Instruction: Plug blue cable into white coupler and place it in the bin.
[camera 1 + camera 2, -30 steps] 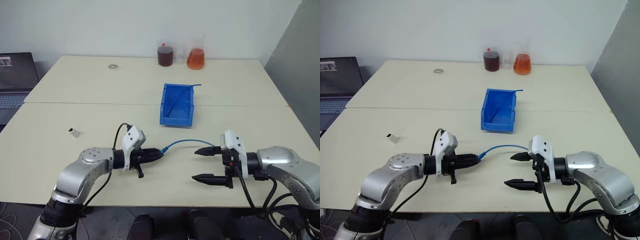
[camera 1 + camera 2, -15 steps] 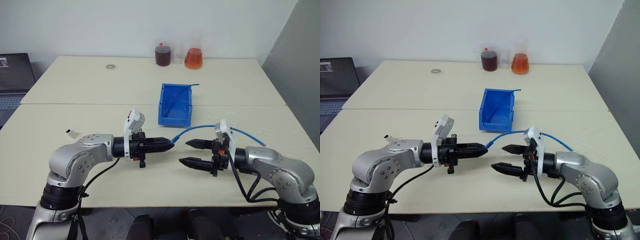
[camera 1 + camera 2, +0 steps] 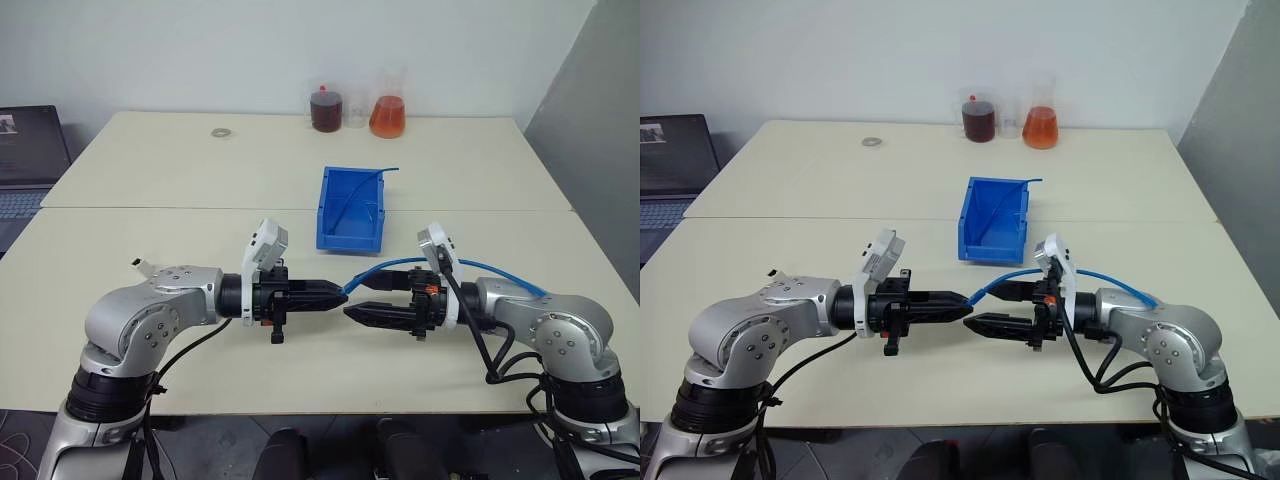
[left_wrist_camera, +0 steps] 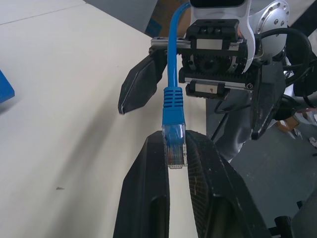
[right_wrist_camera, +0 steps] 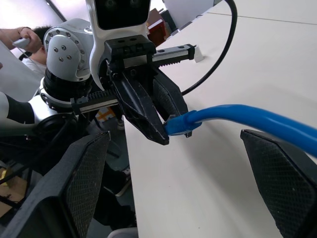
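Observation:
My left gripper (image 3: 340,292) is shut on the clear plug (image 4: 174,145) at the end of the blue cable (image 3: 400,265), held level above the table and pointing right. My right gripper (image 3: 358,299) faces it, open, with one finger on the far side and one on the near side of the cable just behind the plug. From there the cable arcs back over my right arm. The white coupler (image 3: 141,266) lies on the table at the left, beyond my left arm. The blue bin (image 3: 350,238) stands mid-table behind both grippers, with a thin blue strand (image 3: 385,172) leaning over its far corner.
Two beakers, one of dark red liquid (image 3: 327,108) and one of orange liquid (image 3: 389,115), stand at the table's far edge. A grey ring (image 3: 219,131) lies at the far left. A laptop (image 3: 25,150) sits off the table's left side. A person (image 5: 22,37) shows behind my left arm.
Both grippers have risen and come together. The right gripper moved left until its open fingers reached the cable at the left gripper's tip. The cable has lifted off the table.

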Action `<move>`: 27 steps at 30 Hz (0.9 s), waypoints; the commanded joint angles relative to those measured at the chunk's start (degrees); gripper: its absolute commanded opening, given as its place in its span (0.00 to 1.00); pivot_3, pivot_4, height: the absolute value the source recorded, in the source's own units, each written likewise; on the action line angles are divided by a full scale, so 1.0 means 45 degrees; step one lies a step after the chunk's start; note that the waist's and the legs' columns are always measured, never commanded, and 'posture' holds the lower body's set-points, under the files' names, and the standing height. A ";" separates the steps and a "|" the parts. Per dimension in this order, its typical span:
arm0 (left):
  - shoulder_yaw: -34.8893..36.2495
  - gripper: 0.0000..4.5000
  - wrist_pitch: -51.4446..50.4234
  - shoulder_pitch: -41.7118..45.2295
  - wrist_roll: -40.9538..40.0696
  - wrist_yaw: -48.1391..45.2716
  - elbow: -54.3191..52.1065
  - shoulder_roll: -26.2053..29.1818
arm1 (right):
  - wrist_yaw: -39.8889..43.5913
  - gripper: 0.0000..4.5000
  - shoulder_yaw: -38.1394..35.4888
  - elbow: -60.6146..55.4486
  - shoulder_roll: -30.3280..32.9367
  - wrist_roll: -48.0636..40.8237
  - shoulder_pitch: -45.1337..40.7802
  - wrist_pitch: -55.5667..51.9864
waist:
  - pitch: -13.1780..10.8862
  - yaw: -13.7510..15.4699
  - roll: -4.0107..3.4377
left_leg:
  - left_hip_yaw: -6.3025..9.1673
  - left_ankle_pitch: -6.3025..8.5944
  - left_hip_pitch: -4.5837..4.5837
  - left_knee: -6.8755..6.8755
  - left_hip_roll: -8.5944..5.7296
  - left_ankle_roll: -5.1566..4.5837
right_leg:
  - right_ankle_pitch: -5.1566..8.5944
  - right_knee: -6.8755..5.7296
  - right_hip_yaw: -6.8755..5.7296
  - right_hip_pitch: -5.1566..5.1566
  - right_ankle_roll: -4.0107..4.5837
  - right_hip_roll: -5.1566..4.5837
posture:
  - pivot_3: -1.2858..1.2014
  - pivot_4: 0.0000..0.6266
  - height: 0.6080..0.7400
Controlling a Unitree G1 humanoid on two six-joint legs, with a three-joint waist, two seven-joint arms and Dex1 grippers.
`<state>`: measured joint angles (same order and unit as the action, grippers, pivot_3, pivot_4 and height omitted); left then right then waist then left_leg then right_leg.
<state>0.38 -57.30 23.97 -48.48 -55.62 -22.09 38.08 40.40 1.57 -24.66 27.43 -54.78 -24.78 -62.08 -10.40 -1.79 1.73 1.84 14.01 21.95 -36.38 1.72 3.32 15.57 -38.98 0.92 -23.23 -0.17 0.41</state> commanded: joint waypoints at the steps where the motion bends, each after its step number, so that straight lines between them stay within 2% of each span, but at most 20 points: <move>1: 0.0044 0.05 0.0271 -0.0037 -0.0169 -0.0066 -0.0457 0.0108 | 0.0129 0.84 0.0104 -0.0038 -0.0095 -0.0285 -0.0404 0.0034 | 0.0000 -0.0003 0.0000 | 0.0001 0.0000 0.0000 0.0000 0.0000 0.0000 | 0.0000 0.0000 -0.0001 -0.0001 0.0000 0.0000 | 0.52 0.24 1.00; 17: -0.0137 0.05 0.0385 -0.0606 -0.0224 -0.0455 -0.1241 0.0719 | 0.0504 0.03 0.0095 0.0189 -0.0001 -0.0629 -0.0546 -0.0263 | 0.0000 -0.0005 0.0000 | 0.0004 0.0001 0.0003 0.0001 0.0002 -0.0001 | 0.0001 0.0001 -0.0005 -0.0005 0.0001 0.0001 | 0.52 0.24 1.00; 27: -0.0314 0.05 0.0823 -0.0688 -0.0085 -0.0564 -0.1197 0.0846 | 0.0580 0.03 0.0216 0.0124 0.0108 -0.0541 -0.0452 -0.0131 | 0.0000 -0.0003 0.0000 | 0.0001 0.0001 0.0004 0.0002 0.0002 -0.0001 | 0.0001 0.0004 -0.0001 -0.0006 0.0001 0.0001 | 0.52 0.24 1.00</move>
<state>-0.86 -54.92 20.93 -48.76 -57.11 -25.62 41.28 42.67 3.16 -23.17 27.51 -56.57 -25.97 -63.35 -10.40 -1.80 1.73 1.84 14.01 21.97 -36.37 1.73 3.32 15.57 -38.96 0.91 -23.26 -0.17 0.41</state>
